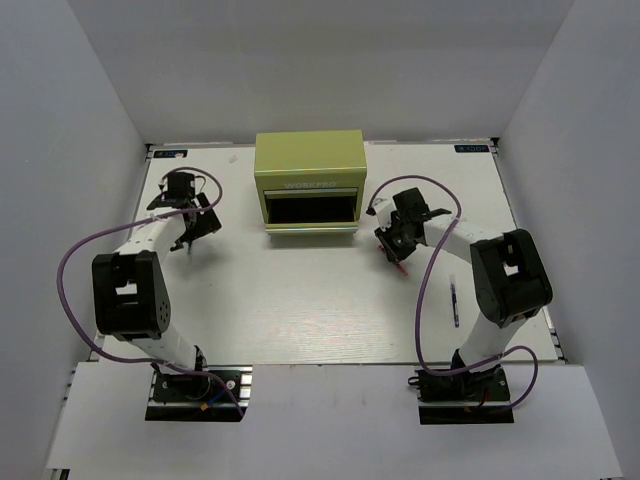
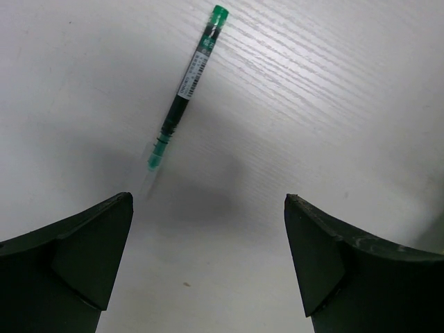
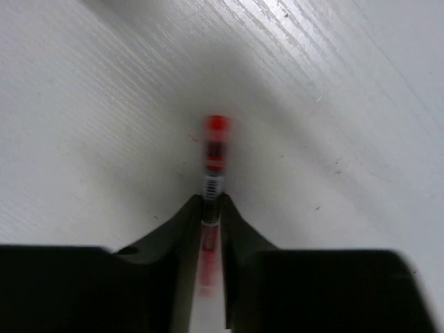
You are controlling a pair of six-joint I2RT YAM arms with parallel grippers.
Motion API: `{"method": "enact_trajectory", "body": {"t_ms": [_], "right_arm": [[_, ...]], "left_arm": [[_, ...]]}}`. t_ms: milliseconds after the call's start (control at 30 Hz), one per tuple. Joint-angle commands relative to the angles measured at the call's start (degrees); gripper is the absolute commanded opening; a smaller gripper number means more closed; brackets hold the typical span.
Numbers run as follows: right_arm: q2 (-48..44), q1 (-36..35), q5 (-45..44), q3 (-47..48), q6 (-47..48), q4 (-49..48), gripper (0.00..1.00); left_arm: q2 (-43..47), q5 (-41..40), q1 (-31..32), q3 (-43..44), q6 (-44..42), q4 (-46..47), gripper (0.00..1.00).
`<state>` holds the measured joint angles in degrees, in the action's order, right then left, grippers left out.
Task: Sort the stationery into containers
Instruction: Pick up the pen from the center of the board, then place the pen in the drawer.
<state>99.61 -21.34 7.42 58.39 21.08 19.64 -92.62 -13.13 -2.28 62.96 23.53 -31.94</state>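
Observation:
The olive yellow-green tool chest [image 1: 308,165] stands at the back middle, with a dark opening in its front. My right gripper [image 1: 393,250] is to the right of the chest and is shut on the thin red-white pen [image 3: 214,156], which sticks out past the fingertips [image 3: 191,215] just above the table. Its red end shows in the top view [image 1: 401,269]. My left gripper [image 2: 208,201] is open and empty over the table at the left. A green and black pen [image 2: 184,90] lies flat just beyond its fingers. The thin dark blue pen [image 1: 453,303] lies at the right. The other markers are out of view.
White walls close in the table [image 1: 300,300] on the left, back and right. The right arm's purple cable [image 1: 425,300] loops over the table near the dark blue pen. The left arm's cable [image 1: 70,270] hangs off the left side.

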Motion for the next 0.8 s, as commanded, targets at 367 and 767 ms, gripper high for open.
{"method": "enact_trajectory", "body": {"t_ms": [367,767], "right_arm": [[-10.92,0.87,24.97,3.83,25.96,12.69,0.00],[-1.63,-5.45,26.08,31.75,29.73,11.66,0.00]], "left_arm": [[-6.70,-0.94,-3.17,2.96,-6.91,-0.49,0.99],[-12.23,-0.32,-3.69,5.51,-8.85,-0.49,0.73]]}}
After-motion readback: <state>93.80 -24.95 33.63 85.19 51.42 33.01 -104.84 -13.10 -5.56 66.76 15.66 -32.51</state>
